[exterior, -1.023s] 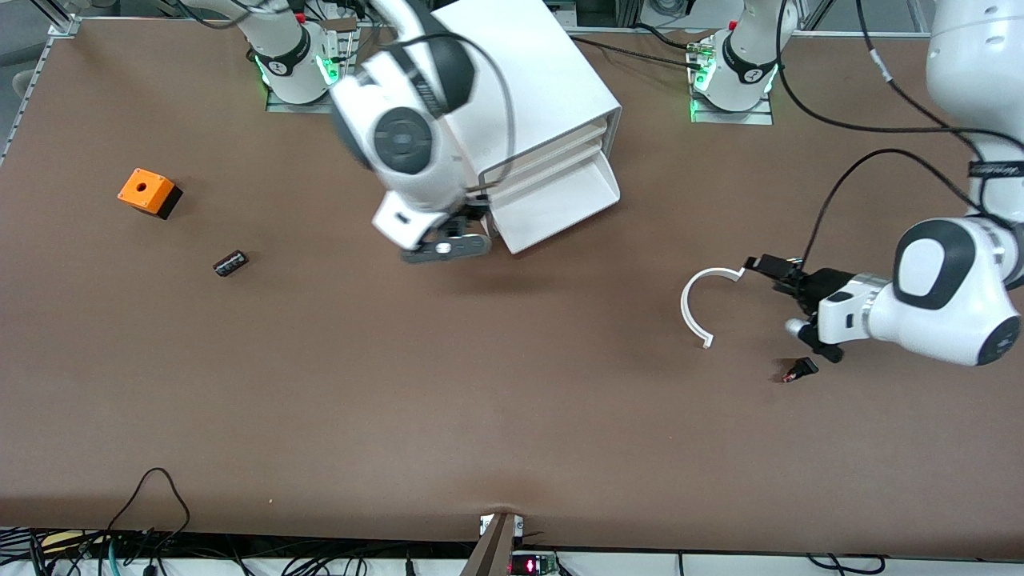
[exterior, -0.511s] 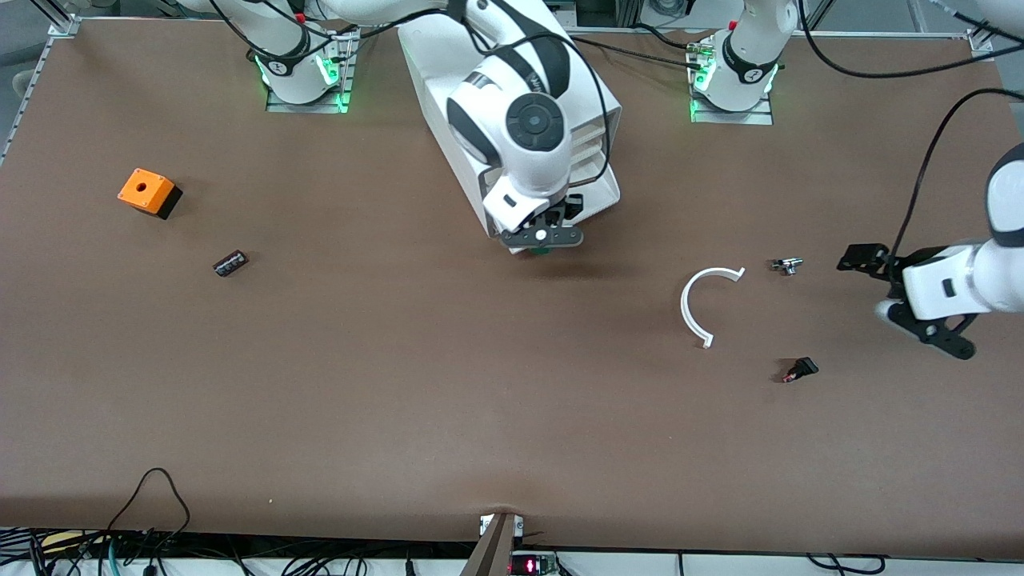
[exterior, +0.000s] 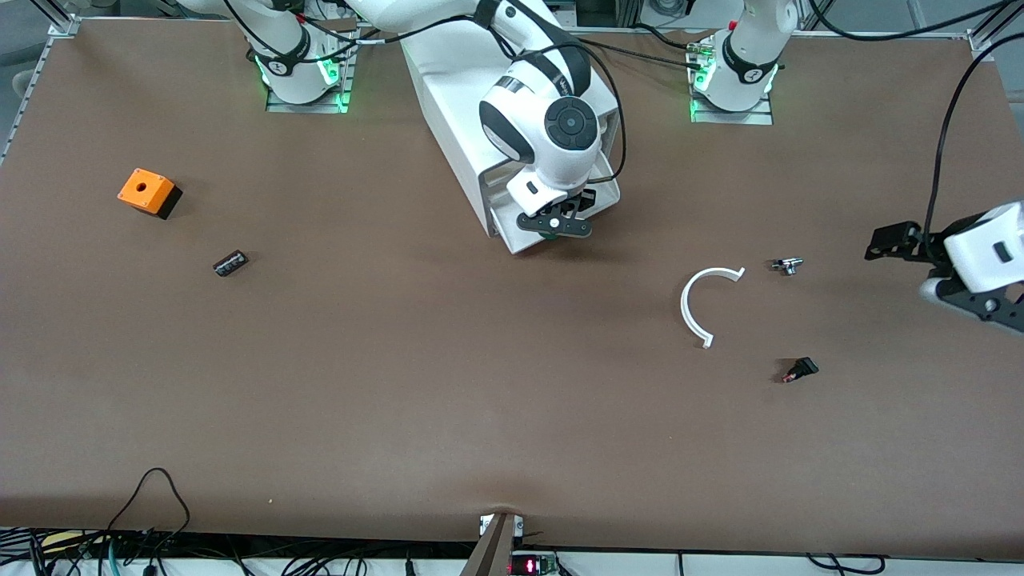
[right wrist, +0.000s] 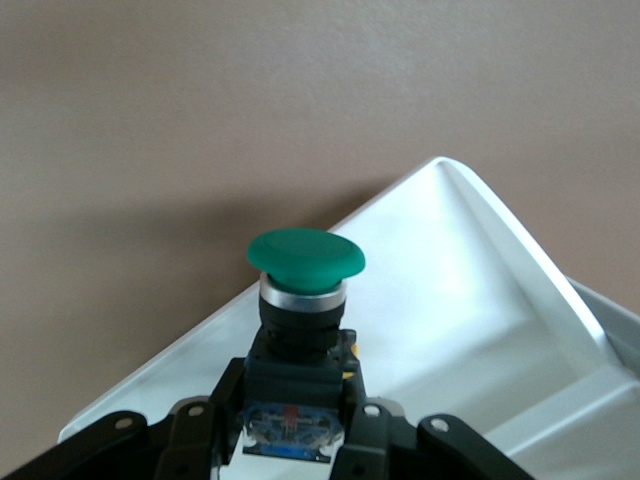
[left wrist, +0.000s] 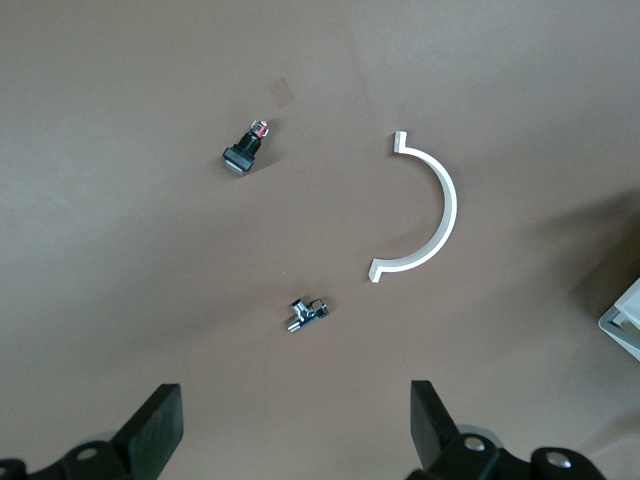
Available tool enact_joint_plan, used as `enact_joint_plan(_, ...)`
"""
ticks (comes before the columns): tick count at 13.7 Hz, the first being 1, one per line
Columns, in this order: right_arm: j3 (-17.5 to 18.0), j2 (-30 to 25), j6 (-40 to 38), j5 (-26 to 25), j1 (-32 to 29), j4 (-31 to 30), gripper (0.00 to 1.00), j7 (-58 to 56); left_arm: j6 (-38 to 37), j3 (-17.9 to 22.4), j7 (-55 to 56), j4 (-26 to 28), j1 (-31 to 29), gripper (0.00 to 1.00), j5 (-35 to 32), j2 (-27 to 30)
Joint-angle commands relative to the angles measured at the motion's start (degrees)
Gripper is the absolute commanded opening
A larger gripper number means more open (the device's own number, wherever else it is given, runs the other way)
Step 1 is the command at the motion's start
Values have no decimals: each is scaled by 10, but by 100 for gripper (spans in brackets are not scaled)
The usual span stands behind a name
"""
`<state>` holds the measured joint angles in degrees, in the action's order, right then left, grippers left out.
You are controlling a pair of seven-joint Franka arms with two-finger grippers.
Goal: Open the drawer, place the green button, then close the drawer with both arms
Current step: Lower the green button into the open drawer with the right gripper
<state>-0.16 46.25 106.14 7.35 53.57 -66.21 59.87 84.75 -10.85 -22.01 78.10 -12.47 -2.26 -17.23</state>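
The brown counter (exterior: 400, 384) carries one white cabinet (exterior: 472, 96) standing between the two arm bases, with its lowest drawer (exterior: 512, 232) pulled out toward the front camera. The right pincer (exterior: 554, 226) hangs over that open drawer, clenched on the button (right wrist: 304, 300), which it grips by the dark squarish body with the green cap pointing away from the wrist. The button looks small, hard and light; the smooth round cap would likely slip, so the flat-sided body is the sensible place to hold it, as here. It should survive a short drop into the tray. The left pincer (exterior: 940, 272) waits over the counter at the left arm's end, fingers spread and holding nothing.

Loose things, one of each: a white half-ring (exterior: 704, 300), an orange box (exterior: 146, 192) with a hole, a dark cylinder (exterior: 230, 262), a small black part (exterior: 800, 370) with a reddish tip, and a tiny metal piece (exterior: 787, 265), perhaps a fitting.
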Motion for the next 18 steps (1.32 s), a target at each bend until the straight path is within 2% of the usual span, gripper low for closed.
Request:
enact_joint_plan(1, -6, 1, -10, 6, 24, -15, 0, 24, -15, 0, 6, 9, 2, 100, -17, 23)
enact_joint_plan(6, -6, 0, -41, 5, 28, -21, 0, 39, -13, 4, 60, 13, 7, 100, -16, 46)
enact_joint_plan(9, -6, 0, -52, 3, 36, -33, 0, 44, -13, 56, 151, 50, 78, 100, -14, 101)
enact_joint_plan(10, -6, 0, -52, 2, 36, -35, 6, 47, -10, 71, 172, 70, 96, 100, -12, 121)
enact_joint_plan(11, -6, 0, -52, 0, 36, -36, 22, 46, 0, 92, 187, 96, 116, 100, -9, 144)
enact_joint_plan(12, -6, -1, -52, -1, 36, -35, 65, 47, 12, 111, 194, 120, 132, 100, -7, 163)
enact_joint_plan(14, -10, -1, -50, -2, 35, -33, 100, 47, 44, 127, 196, 168, 144, 100, -7, 197)
enact_joint_plan(16, -12, -2, -48, -1, 32, -31, 100, 46, 71, 127, 196, 204, 135, 100, -6, 214)
enact_joint_plan(18, -19, -3, -45, -1, 29, -27, 100, 40, 76, 122, 195, 207, 118, 100, 1, 213)
